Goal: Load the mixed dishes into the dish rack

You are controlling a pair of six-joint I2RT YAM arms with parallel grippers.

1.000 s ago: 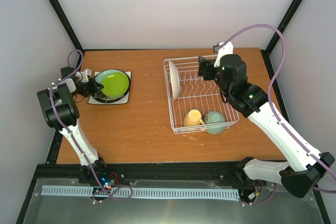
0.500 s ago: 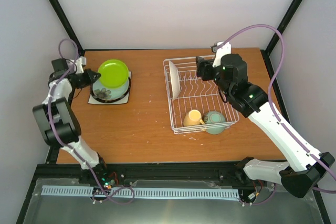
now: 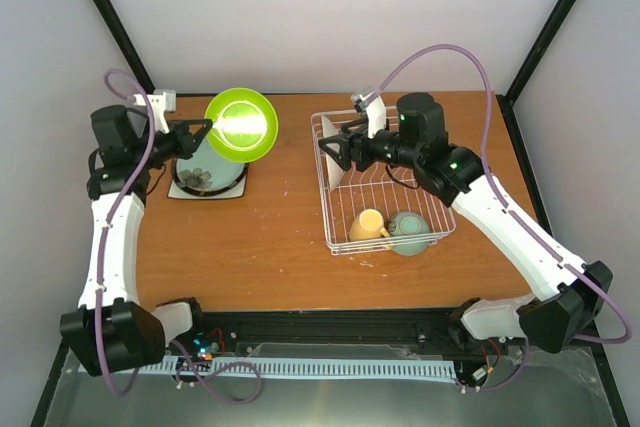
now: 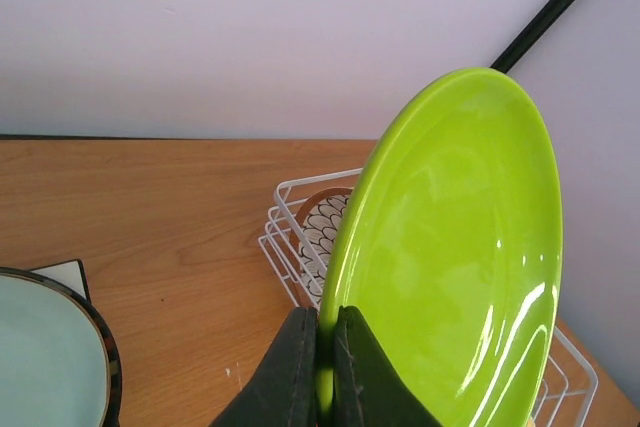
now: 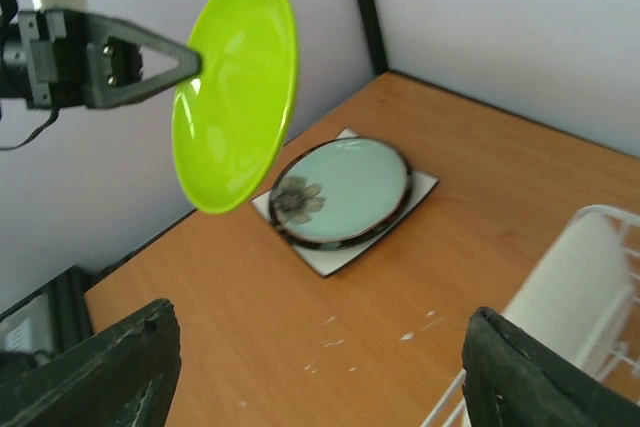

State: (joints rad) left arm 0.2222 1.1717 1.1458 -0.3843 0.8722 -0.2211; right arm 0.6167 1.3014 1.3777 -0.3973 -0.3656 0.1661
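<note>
We carry the lime-green plate (image 3: 241,124) to the dish rack (image 3: 375,187).
Left fingers (image 4: 300,367) clamp its rim, plate tilted up past the fingertips, off the surface; right fingers (image 5: 110,357) wide, empty, rack below them. We'd keep it edge-on & lower btwn free prongs.

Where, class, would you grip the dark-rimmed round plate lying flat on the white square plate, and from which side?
At its rim, probably from the left arm's side, coming in low: the dark-rimmed round plate lies flat, so only the rim, which seems to stand clear of the white square plate, lets fingers pinch above and below.
</note>
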